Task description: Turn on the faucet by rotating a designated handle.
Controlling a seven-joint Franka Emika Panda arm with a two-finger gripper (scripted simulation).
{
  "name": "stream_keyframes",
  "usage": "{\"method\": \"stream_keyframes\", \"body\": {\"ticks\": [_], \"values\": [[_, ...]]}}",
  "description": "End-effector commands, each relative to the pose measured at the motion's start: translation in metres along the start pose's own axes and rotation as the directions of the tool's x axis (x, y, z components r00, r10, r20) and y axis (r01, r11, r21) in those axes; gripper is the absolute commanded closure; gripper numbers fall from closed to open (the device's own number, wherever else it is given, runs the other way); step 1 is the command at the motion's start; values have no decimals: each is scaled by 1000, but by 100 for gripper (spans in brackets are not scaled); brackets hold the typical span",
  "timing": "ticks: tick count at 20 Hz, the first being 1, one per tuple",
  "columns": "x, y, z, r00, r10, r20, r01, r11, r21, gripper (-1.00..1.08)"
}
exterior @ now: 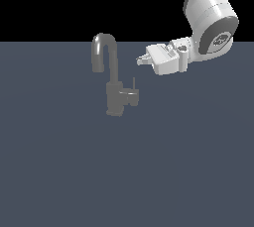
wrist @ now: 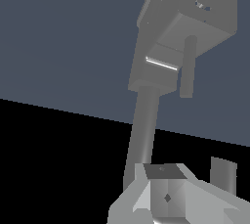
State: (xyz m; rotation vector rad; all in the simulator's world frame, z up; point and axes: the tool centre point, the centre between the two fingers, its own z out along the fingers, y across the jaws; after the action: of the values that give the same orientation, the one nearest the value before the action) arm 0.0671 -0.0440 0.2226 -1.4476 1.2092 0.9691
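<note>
The grey faucet (exterior: 113, 92) stands on the dark floor, its hooked spout (exterior: 103, 42) rising above a short thick body. The handle (exterior: 132, 93) is a short stub on the body's side toward the exterior view's right, ending in a thin upright rod. My gripper (exterior: 141, 62) hovers above and to the exterior view's right of the handle, apart from it, at about the height of the spout's bend. Its fingers look pressed together with nothing between them. The wrist view shows the faucet body (wrist: 195, 17), the handle rod (wrist: 188, 66), the spout pipe (wrist: 145, 125) and my gripper (wrist: 166, 197).
The blue-grey floor (exterior: 124, 171) stretches around the faucet. My white arm (exterior: 211, 18) comes in from the exterior view's upper right.
</note>
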Motion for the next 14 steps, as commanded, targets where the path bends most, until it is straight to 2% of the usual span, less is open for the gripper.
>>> {"method": "stream_keyframes", "body": {"ticks": [1,7,14], "values": [[19,-3,4,998,51,47,-54,997,52,108],[53,-7,15,981,136,135,-155,978,139,108],[76,-8,23,963,185,197,-223,956,189,108]]}}
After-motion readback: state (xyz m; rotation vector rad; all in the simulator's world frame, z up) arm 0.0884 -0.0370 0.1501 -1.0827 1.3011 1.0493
